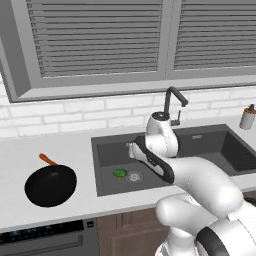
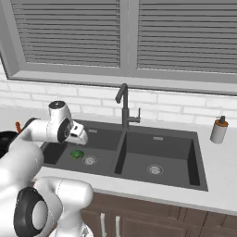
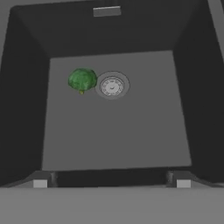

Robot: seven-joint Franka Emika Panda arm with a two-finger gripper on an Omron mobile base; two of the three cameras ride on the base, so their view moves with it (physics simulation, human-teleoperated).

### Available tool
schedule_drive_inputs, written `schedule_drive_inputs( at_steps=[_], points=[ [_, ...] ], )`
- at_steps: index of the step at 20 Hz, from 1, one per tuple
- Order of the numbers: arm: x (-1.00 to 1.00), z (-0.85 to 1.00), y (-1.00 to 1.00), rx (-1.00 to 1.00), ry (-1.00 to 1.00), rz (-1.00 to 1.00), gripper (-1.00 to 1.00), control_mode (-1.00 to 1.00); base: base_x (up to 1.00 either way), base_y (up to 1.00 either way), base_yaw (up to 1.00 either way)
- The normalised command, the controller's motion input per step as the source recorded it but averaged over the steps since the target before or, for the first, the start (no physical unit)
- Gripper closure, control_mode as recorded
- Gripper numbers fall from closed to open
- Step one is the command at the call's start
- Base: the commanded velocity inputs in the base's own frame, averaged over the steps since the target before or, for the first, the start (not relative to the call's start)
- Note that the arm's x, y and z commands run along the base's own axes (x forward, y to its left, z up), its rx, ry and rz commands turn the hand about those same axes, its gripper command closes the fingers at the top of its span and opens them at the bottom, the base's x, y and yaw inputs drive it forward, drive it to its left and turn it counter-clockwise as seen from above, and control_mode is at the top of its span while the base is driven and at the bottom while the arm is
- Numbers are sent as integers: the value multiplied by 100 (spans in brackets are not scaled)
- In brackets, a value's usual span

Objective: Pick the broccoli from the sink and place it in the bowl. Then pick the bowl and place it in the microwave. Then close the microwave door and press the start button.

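The small green broccoli lies on the floor of the left basin of the dark grey sink, just left of the round steel drain. My gripper hangs above that basin, pointing down into it. Its fingertips stand far apart, open, with nothing between them. In the hand view the broccoli sits well ahead of the fingertips and left of centre, apart from them. The bowl and the microwave with its door are out of view.
A black frying pan with an orange handle rests on the white counter left of the sink. The black gooseneck faucet rises behind the basins. A soap dispenser stands at the far right. A dark appliance front sits below the counter.
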Motion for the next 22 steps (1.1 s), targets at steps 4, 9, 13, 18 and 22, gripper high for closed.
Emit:
schedule_drive_inputs(
  at_steps=[4, 9, 13, 18, 22],
  points=[
    [37, -52, 29, 0, 8, 3, -100, -100, 0, 0, 0],
    [10, -31, 21, 0, 1, 17, -100, -100, 0, 0, 0],
    [25, -14, 4, 0, 0, 19, -100, -100, 0, 0, 0],
    [39, -8, 2, 0, 4, 8, -100, -100, 0, 0, 0],
    [11, -32, 31, -3, 0, 3, -100, -100, 0, 0, 0]
  ],
)
